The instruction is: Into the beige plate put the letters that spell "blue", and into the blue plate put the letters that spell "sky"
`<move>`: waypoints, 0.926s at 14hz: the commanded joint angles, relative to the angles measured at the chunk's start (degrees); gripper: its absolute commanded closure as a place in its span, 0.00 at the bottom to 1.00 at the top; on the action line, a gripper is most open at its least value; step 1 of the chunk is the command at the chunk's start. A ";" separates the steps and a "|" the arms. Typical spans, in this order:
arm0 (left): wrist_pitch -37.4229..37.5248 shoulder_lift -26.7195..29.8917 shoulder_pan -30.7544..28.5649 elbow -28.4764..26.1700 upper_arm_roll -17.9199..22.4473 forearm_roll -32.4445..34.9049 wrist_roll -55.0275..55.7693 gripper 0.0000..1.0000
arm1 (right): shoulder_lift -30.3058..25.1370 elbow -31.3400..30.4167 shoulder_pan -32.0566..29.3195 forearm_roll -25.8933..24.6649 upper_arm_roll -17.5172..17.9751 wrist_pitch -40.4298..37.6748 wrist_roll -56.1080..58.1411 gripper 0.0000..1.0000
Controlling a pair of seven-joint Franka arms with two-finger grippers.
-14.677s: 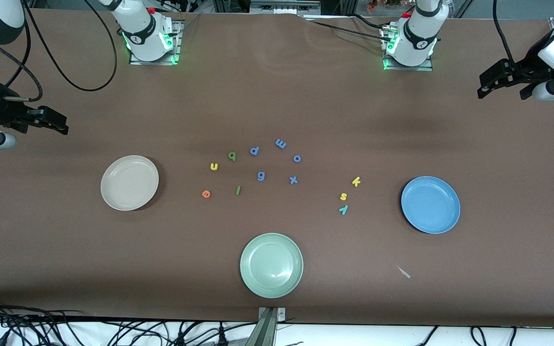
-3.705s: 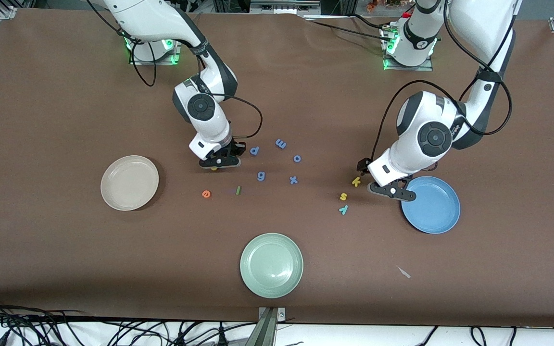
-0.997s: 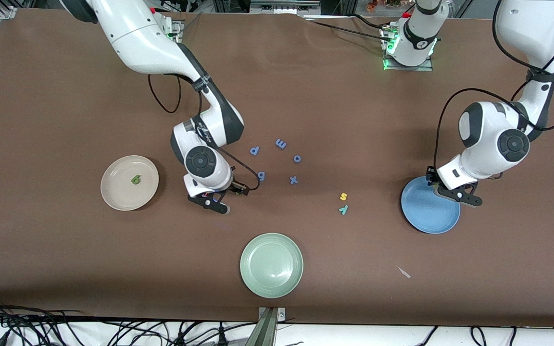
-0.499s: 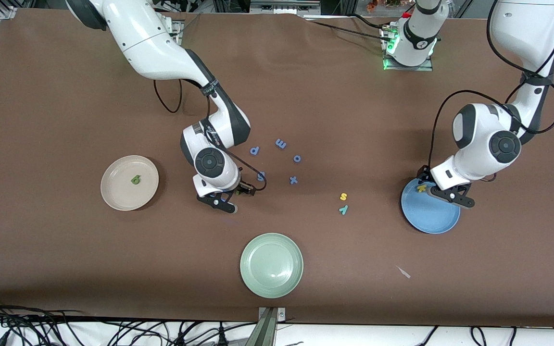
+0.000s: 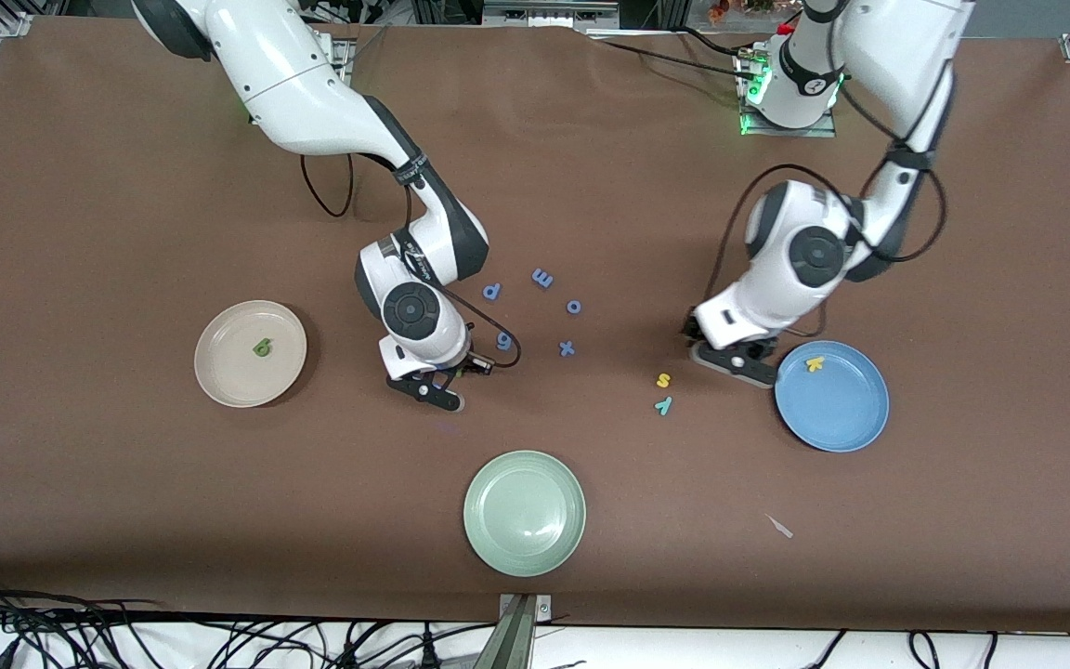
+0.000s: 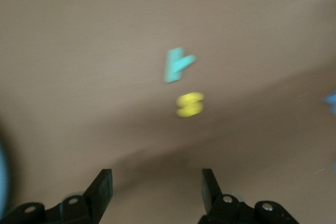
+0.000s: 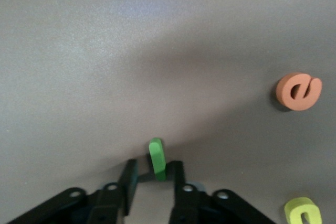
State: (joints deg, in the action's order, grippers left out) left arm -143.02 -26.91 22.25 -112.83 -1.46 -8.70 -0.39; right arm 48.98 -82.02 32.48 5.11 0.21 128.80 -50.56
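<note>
- The right gripper (image 5: 435, 392) is down at the counter (image 5: 126, 520), in the stretch between the beige plate (image 5: 210, 373) and the blue g (image 5: 503, 340).
- Its fingers are closing in on either side of the green l (image 7: 157, 160). The letter lies flat between them, not yet pinched.
- In the right wrist view the orange e (image 7: 298, 91) lies flat on the counter, apart from the gripper. The yellow u (image 7: 303, 212) lies close beside one finger, outside the grip.
- The green b (image 5: 262, 348) lies inside the beige plate, near its middle.
- The left gripper (image 5: 732, 363) is over bare counter, between the yellow s (image 5: 662, 379) and the rim of the blue plate (image 5: 837, 423).
- Its fingers are spread apart with nothing between them.
- In the left wrist view the yellow s and the teal y (image 5: 663, 405) lie ahead of those fingertips, clear of them. The two letters sit just beside each other, the y nearer the front camera.
- The yellow k (image 5: 814, 364) lies in the blue plate, close to the rim on the side toward the robots.
- The pale green plate (image 5: 524, 513) sits nearest the front camera, with no letters in it.
</note>
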 commanded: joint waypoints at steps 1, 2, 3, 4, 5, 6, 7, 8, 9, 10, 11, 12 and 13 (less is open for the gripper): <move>-0.33 -8.22 3.49 8.31 2.07 -1.49 5.21 0.28 | 0.77 -0.16 0.31 1.13 -0.03 0.84 -0.33 1.00; -0.42 -9.72 5.07 9.81 3.73 -1.41 5.22 0.33 | 0.68 -0.07 0.31 1.13 -0.03 0.75 -0.33 1.00; -0.51 -10.43 6.13 10.26 4.70 -1.40 5.22 0.33 | 0.42 0.01 0.22 1.13 -0.12 0.58 0.02 1.00; -0.51 -10.44 6.40 10.27 4.89 -1.40 5.22 0.33 | 0.07 0.28 -0.22 1.13 -0.12 0.23 0.63 1.00; -0.51 -10.44 6.40 10.27 4.89 -1.40 5.13 0.33 | -0.37 0.45 -0.57 1.13 -0.20 -0.30 0.72 1.00; -0.51 -10.44 6.40 10.35 4.98 -1.32 5.13 0.33 | -0.98 0.46 -1.01 1.04 -0.21 -1.00 0.90 1.00; -0.51 -10.44 6.49 10.53 5.06 -1.32 5.13 0.33 | -1.16 0.54 -1.19 1.04 -0.29 -1.79 1.16 1.00; -0.51 -10.61 6.40 10.62 5.06 -1.40 5.05 0.36 | -1.77 0.63 -1.54 0.96 -0.29 -2.58 1.25 1.00; -1.12 -11.31 6.40 10.88 5.06 -1.49 5.13 0.39 | -2.30 0.72 -1.89 0.95 -0.38 -3.72 1.77 1.00; -2.25 -12.10 6.58 11.32 5.06 -1.49 5.13 0.45 | -2.92 0.72 -2.15 1.04 -0.47 -5.12 2.91 1.00; -2.70 -12.81 6.93 11.41 5.15 -1.49 5.22 0.48 | -3.71 0.72 -2.50 1.04 -0.56 -6.36 4.40 1.00; -3.75 -13.33 6.93 11.41 5.07 -1.32 5.05 0.48 | -4.50 0.72 -2.85 1.04 -0.56 -7.93 5.90 1.00; -4.46 -13.34 6.93 11.32 5.06 -1.14 5.05 0.48 | -5.29 0.63 -3.38 0.96 -0.64 -9.69 7.39 1.00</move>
State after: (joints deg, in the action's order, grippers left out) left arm -146.00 -38.47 27.87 -103.14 2.48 -8.89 4.72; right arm 45.87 -81.16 29.92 5.17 -0.37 122.68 -46.47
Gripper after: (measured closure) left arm 0.485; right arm 0.907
